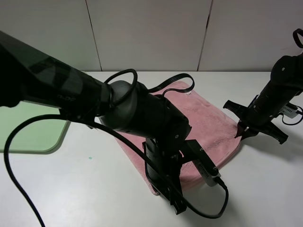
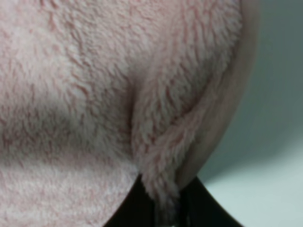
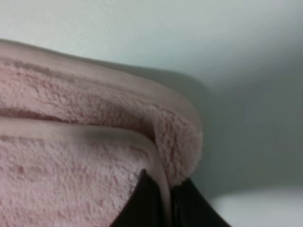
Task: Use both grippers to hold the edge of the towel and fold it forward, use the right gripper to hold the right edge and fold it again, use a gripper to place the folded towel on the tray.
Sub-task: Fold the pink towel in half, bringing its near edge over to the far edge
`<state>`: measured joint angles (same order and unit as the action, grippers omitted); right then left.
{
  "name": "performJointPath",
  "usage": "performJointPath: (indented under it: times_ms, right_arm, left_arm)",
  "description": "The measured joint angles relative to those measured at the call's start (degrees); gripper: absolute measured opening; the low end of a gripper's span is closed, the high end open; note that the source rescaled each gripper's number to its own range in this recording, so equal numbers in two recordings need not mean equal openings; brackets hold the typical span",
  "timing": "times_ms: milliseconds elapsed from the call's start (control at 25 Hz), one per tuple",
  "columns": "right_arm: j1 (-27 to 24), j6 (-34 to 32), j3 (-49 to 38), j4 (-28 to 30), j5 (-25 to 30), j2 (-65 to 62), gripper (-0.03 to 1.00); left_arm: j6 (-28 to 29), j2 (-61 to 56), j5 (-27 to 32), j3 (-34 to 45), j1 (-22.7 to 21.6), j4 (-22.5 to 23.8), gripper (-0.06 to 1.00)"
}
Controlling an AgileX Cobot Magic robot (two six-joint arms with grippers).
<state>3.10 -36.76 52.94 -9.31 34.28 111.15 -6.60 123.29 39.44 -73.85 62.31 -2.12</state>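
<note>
The pink fluffy towel (image 1: pixel 208 118) lies flat on the white table, slanted from the far middle toward the near right. My left gripper (image 1: pixel 161 187) is down at its near corner, largely hidden under my own wrist. In the left wrist view the left gripper (image 2: pixel 163 215) is shut on a pinched ridge of the towel (image 2: pixel 94 94) by its hem. My right gripper (image 1: pixel 241 131) sits at the towel's right corner. The right wrist view shows the right gripper (image 3: pixel 165 205) shut on the edge of the towel (image 3: pixel 142 137), which is lifted into a small fold. The pale green tray (image 1: pixel 28 132) lies at the left, partly behind my left arm.
My bulky left arm (image 1: pixel 94 99) crosses the scene from the left and covers the towel's left part. Its black cable (image 1: pixel 208 213) loops over the table near the front edge. My small grey right wrist camera is at the far right. A pale wall stands behind the table.
</note>
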Motion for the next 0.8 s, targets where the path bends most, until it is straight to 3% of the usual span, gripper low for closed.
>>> performJointPath:
  times_ms: [320, 800]
  right_arm:
    - [0.0, 2.7, 0.0, 2.1, 5.5, -4.3, 0.0]
    - [0.0, 4.5, 0.0, 3.6, 10.3, -14.6, 0.0]
  left_arm:
    - [1.5, 1.2, 9.1, -7.1, 0.2, -2.9, 0.0]
    - [2.6, -4.1, 13.9, -10.8, 0.2, -3.2, 0.0]
